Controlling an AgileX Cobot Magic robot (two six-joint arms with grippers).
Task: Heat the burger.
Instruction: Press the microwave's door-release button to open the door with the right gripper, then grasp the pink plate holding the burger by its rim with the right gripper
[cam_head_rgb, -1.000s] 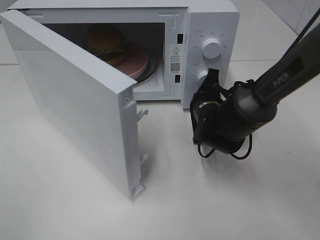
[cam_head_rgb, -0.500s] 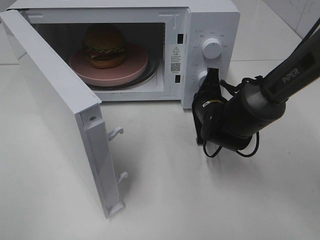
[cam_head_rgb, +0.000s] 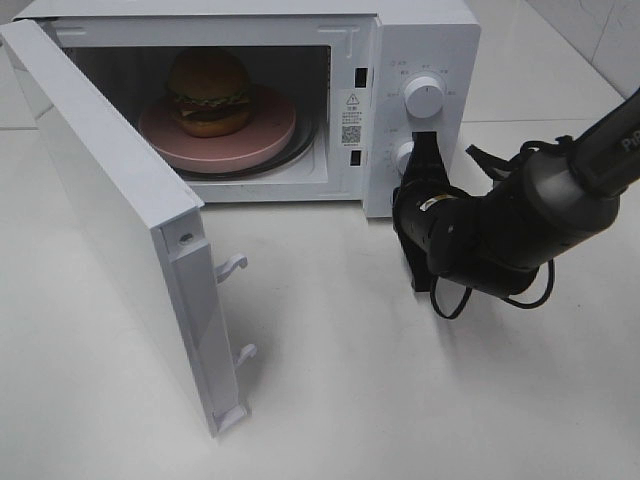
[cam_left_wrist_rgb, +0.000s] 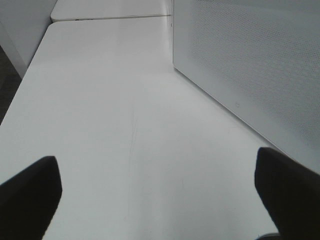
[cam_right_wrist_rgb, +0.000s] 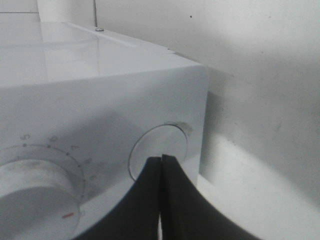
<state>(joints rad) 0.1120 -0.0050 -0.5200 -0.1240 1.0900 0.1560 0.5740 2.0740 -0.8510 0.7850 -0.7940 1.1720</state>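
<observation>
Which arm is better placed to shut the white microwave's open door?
Probably the left: the perforated white door lies right beside its open jaws. The right jaws, shut, are at the round panel button.

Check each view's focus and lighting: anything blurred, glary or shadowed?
Exterior high: sharp, even light, burger dimmer inside the microwave. Left wrist: the left gripper shows as dark, soft-edged blobs. Right wrist: right gripper near the lens, slightly soft, shading the panel; sheen on the microwave top.

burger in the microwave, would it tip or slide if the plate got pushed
The burger stands tall in stacked layers, so it may lean or shed its top bun. Its glossy bun looks slippery to grip. The pink plate looks smooth, so the burger could slide.
</observation>
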